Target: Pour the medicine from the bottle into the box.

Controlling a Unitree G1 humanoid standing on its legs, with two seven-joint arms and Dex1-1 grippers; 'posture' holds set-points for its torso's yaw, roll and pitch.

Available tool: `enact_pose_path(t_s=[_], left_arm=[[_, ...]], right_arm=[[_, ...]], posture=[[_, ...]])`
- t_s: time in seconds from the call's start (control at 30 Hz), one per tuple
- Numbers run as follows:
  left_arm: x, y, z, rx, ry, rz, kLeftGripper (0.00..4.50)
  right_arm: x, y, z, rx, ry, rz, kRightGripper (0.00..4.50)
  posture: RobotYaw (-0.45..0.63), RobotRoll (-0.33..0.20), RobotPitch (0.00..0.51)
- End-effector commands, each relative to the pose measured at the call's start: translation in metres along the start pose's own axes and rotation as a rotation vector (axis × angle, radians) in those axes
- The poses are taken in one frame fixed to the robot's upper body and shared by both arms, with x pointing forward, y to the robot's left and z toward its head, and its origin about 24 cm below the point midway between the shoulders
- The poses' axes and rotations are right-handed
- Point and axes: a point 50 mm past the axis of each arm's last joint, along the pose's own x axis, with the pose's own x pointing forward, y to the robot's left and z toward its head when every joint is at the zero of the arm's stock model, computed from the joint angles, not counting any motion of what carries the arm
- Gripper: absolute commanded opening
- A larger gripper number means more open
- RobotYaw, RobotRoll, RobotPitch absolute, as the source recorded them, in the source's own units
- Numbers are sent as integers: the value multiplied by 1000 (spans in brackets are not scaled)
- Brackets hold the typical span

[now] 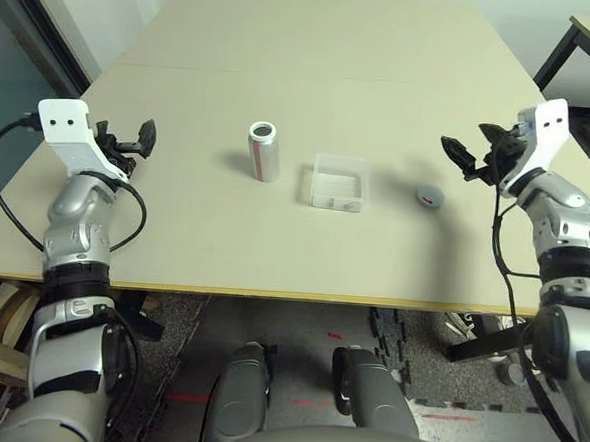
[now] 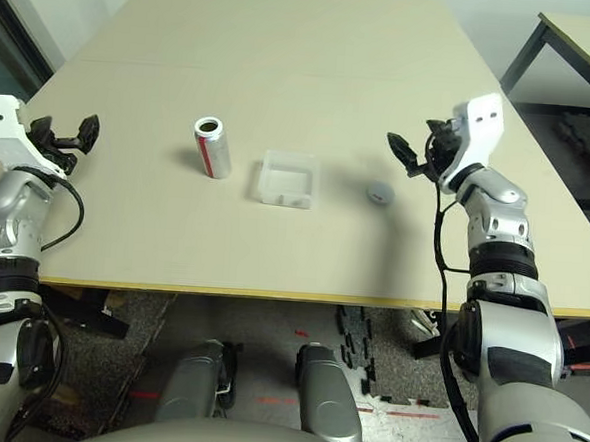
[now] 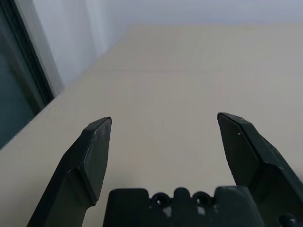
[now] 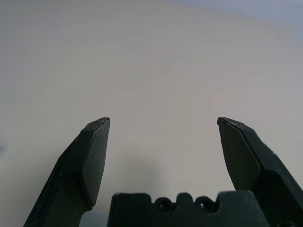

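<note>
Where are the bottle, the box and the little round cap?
bottle [image 1: 264, 152], left eye view, its side.
box [image 1: 339, 165], left eye view, far rim.
cap [image 1: 431, 197], left eye view, its top.

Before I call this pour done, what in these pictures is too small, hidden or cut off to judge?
- Medicine: inside the box, head views, any pellets are too small to make out.
- Bottle: upright, cap off; its own wall hides the inside, so whether it is empty is unknown.
- Cap: its underside is hidden, face down on the table.
- Wrist views: the open left gripper and right gripper face bare table.
</note>
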Motion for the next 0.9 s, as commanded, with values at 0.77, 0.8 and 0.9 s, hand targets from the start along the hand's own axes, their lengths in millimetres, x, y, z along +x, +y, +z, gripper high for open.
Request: enact_pose_path(t_s=[0.77, 0.8, 0.9], left_arm=[[9, 13, -8, 40, 34, 37, 4478], [9, 14, -7, 41, 34, 37, 4478], [8, 14, -6, 45, 32, 35, 4478]], right_arm=[[-24, -25, -9, -73, -31, -301, 4500], [-23, -25, -10, -73, -29, -297, 4500], [-22, -23, -10, -75, -24, -285, 4500]], posture=[[-108, 0, 137], [-104, 0, 145], [-95, 0, 157]])
